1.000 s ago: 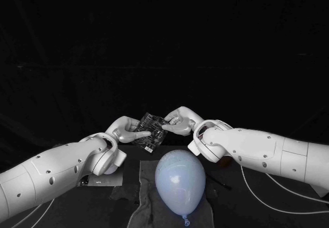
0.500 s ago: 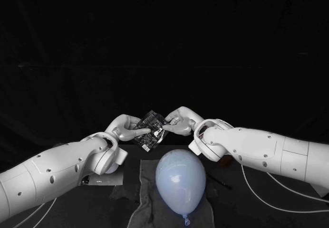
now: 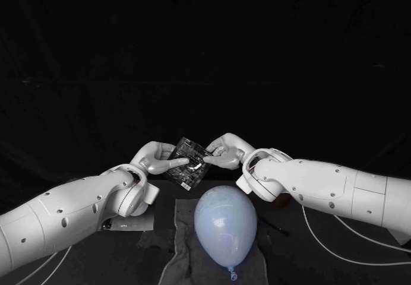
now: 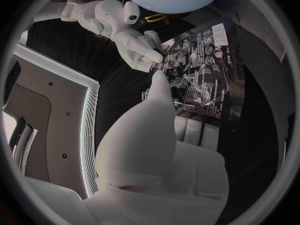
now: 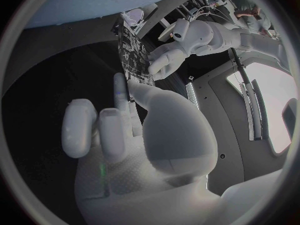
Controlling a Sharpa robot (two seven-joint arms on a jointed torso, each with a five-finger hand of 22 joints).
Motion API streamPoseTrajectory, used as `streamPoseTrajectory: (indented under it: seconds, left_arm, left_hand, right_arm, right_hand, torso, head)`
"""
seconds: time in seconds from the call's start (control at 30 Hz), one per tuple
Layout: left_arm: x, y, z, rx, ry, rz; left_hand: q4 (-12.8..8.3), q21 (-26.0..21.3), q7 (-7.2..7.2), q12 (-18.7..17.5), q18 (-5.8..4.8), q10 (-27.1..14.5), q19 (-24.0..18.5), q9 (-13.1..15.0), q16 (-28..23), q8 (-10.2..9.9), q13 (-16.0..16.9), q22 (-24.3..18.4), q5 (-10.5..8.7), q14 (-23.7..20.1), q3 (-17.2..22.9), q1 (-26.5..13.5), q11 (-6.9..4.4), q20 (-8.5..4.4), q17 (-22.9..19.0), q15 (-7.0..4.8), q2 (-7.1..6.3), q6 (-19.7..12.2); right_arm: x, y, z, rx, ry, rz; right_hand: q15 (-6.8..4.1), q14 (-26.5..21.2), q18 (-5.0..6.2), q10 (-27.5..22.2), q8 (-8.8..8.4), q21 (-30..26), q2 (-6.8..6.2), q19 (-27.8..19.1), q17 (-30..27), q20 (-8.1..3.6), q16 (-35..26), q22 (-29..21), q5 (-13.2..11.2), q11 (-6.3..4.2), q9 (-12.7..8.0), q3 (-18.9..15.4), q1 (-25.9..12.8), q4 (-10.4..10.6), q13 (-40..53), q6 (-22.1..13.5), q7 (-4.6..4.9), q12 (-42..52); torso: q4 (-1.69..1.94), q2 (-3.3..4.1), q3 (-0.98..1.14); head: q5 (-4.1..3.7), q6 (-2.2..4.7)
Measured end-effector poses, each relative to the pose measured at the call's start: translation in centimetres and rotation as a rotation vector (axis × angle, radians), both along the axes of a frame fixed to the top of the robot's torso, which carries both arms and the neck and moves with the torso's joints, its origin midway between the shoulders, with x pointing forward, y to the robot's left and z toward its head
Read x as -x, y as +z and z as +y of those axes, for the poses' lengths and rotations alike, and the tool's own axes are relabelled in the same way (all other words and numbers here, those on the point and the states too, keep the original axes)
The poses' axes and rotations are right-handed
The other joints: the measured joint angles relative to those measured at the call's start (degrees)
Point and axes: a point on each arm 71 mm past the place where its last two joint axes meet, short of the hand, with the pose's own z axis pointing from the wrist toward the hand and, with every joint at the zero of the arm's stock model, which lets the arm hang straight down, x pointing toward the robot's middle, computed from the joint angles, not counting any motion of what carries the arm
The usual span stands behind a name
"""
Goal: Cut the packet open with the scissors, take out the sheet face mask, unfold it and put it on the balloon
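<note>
The left hand (image 3: 154,159) and the right hand (image 3: 224,151) each pinch a side of the packet (image 3: 188,163) with their fingers, up in the air near the balloon (image 3: 225,225). No mask is out yet. Pulling it out, unfolding it and placing it are left to do.

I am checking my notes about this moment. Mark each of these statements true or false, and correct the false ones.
1. The balloon lies on a grey cloth. True.
2. The packet lies on the cloth beside the balloon. False: it is held up between the two hands, beyond the balloon.
3. The left hand is open and holds nothing. False: it grips the packet from one side.
4. The right hand pinches the packet at its edge. True.
</note>
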Motion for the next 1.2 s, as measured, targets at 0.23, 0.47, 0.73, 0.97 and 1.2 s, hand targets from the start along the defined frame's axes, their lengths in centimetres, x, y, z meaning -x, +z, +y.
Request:
streamPoseTrajectory:
  seconds: [0.23, 0.47, 0.73, 0.97, 1.2]
  left_arm:
    - [0.00, -0.01, 0.03, 0.001, 0.002, 0.002]
    - [-0.01, -0.02, 0.02, -0.002, 0.002, 0.003]
    - [-0.03, -0.01, 0.05, -0.003, 0.005, 0.002]
    - [-0.03, -0.03, 0.20, -0.002, 0.010, 0.000]
    - [0.01, 0.00, 0.33, -0.003, 0.010, -0.003]
  left_hand:
    - [-0.6, 0.1, -1.34, 2.0, -0.05, 4.2, 1.6, 1.1, 0.4, 3.0, 0.7, 0.2, 0.00, 1.5, 0.5, 5.4, -1.85, -0.44, 0.4, -1.46, 3.65, 4.5]
    - [-1.3, 3.0, -3.91, 4.7, -0.08, 9.7, 5.9, 1.8, 2.2, 6.0, 1.9, 1.5, -0.09, 6.4, 2.6, 6.0, -4.96, -2.55, 1.6, -4.08, 6.03, 11.1]
    - [-0.6, 4.0, -3.66, 4.7, -0.11, 10.1, 6.6, 1.8, 2.2, 6.0, 2.2, 2.1, -0.48, 7.1, 3.5, 6.1, -4.91, -3.26, 1.6, -3.99, 7.51, 10.8]
    - [-0.4, 4.7, -3.49, 3.3, -0.12, 10.3, 7.1, 2.0, 1.5, 5.9, 1.0, 2.5, -0.29, 7.4, 3.8, 6.2, -4.71, -3.36, 1.4, -3.70, 9.09, 9.2]
    - [-0.1, 4.9, -3.08, 1.5, -0.13, 10.0, 7.1, 2.9, 0.4, 5.5, -0.1, 2.6, -0.21, 7.0, 4.1, 6.3, -4.07, -3.36, 1.1, -3.25, 9.31, 8.0]
  right_arm:
    - [0.10, 0.00, -0.05, -0.001, 0.001, 0.000]
    - [0.23, -0.04, 0.03, -0.003, 0.004, 0.003]
    - [0.29, -0.06, 0.10, 0.006, 0.014, 0.002]
    - [0.31, 0.01, 0.19, 0.010, 0.026, -0.006]
    - [0.06, 0.16, -0.42, -0.011, 0.027, -0.023]
  right_hand:
    - [0.02, 0.0, -0.31, 0.2, 0.00, 0.0, 0.00, 0.0, 0.0, 0.00, 0.0, 0.0, 0.0, 0.15, 0.4, 0.0, 0.0, 0.0, 0.0, -0.1, -0.10, 0.0]
    - [0.10, 0.1, -0.32, 0.2, -0.03, 0.0, -0.01, 0.0, 0.1, 0.00, 0.2, 0.0, 0.1, 0.15, 0.4, 0.1, 0.0, -0.1, 0.1, 0.0, -0.21, 0.0]
    - [0.08, 0.1, -0.34, 0.2, 0.23, -0.3, -0.01, 0.0, -0.7, 0.00, 0.2, 0.0, 0.1, 0.15, 0.4, 0.4, 0.0, -0.4, 0.1, 0.0, -0.22, -0.3]
    - [1.51, 0.2, -0.34, -4.9, -2.73, -4.5, -3.41, -2.6, -3.8, 1.24, -1.1, 0.0, 0.5, 0.42, 1.0, -1.5, -4.8, 0.9, -1.5, -5.7, 2.23, -3.1]
    - [3.78, -0.3, 0.59, -12.8, -7.07, -8.9, -7.04, -4.8, -6.5, 3.41, -2.1, 0.0, 0.3, 3.26, -1.3, -7.6, -9.9, 4.9, -1.8, -10.1, 4.98, -3.1]
  torso:
    - [-0.01, 0.02, -0.01]
    - [-0.04, 0.01, -0.01]
    - [-0.06, -0.01, 0.01]
    - [-0.04, -0.01, 0.01]
    - [-0.03, -0.01, -0.01]
  head:
    - [0.02, -0.18]
    - [0.13, -0.30]
    - [0.17, -0.42]
    - [0.24, -0.48]
    - [0.29, -0.42]
